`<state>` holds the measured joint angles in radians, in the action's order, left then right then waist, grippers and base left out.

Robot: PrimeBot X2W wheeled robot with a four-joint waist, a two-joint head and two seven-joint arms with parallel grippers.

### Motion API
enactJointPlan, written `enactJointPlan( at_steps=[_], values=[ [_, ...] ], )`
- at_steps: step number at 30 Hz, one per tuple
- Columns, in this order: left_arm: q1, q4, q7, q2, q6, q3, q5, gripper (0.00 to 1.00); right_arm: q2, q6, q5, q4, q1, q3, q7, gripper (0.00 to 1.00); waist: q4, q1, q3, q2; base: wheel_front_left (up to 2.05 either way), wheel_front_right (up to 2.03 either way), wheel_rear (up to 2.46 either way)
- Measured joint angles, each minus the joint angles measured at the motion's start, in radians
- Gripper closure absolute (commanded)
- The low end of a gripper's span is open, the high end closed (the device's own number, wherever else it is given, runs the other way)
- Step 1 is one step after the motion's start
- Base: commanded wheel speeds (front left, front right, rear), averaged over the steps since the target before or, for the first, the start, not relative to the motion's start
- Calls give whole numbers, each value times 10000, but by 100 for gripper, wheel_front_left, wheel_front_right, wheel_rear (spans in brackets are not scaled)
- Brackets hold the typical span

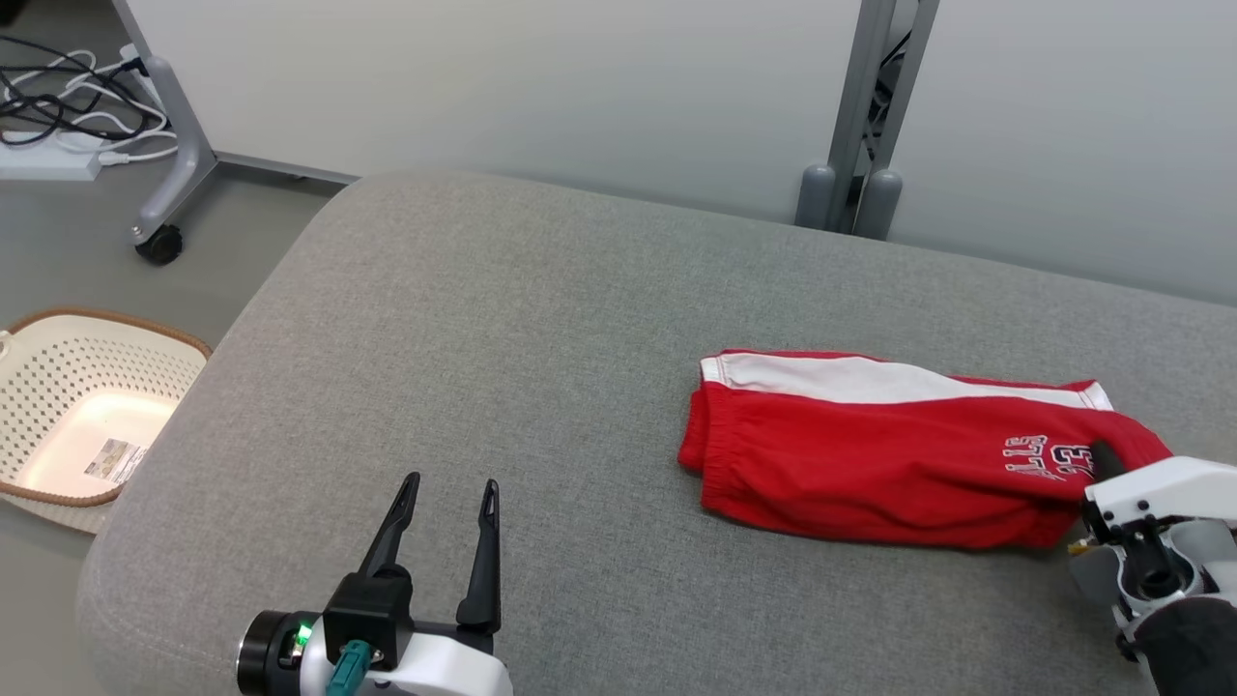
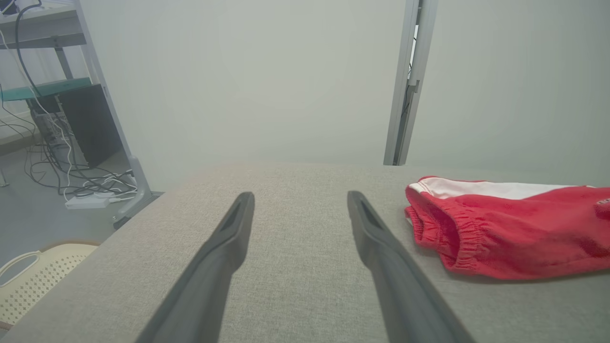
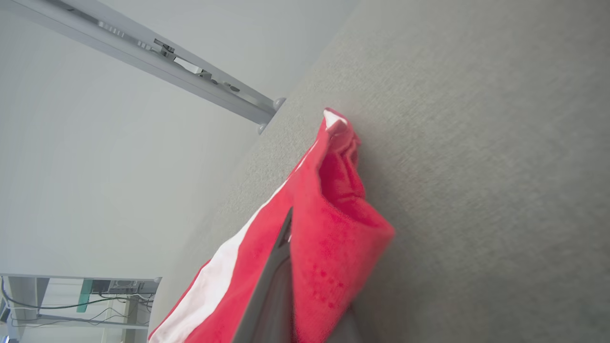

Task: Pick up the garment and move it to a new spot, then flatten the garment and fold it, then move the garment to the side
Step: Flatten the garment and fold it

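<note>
Garment (image 1: 889, 454) - red shorts with a white side stripe, lying folded on the grey cushioned surface (image 1: 483, 319), at the end far from the basket (image 1: 106, 317). Looks light, soft and floppy: it should drape from any single hold and unfold if lifted by one layer. The elastic waistband end, which faces the basket, looks thickest and would be the best second hold.

Right gripper (image 1: 1102, 459) is low at the garment's end farthest from the basket. Its fingers (image 3: 276, 281) are closed, pinching a fold of red cloth at the leg hem.

Left gripper (image 1: 452, 493) sits between the basket and the garment - fingers spread wide, empty, pointing away from the robot, well apart from the cloth.
</note>
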<state>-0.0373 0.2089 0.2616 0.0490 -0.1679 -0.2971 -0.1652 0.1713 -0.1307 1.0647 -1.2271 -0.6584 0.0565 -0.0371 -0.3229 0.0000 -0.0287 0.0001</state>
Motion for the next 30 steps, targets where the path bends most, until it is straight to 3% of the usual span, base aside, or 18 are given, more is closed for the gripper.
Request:
enactJointPlan(
  at_steps=[19,30],
  values=[
    [326,-4,0,0,98,203,71,0,150,0,-539,-619,513,-13,-769,100,661,1,580,0,0,0,0],
    [338,6,0,0,142,196,82,0,-453,0,-1728,407,228,-1634,-1177,100,421,0,781,0,0,0,0]
  ],
)
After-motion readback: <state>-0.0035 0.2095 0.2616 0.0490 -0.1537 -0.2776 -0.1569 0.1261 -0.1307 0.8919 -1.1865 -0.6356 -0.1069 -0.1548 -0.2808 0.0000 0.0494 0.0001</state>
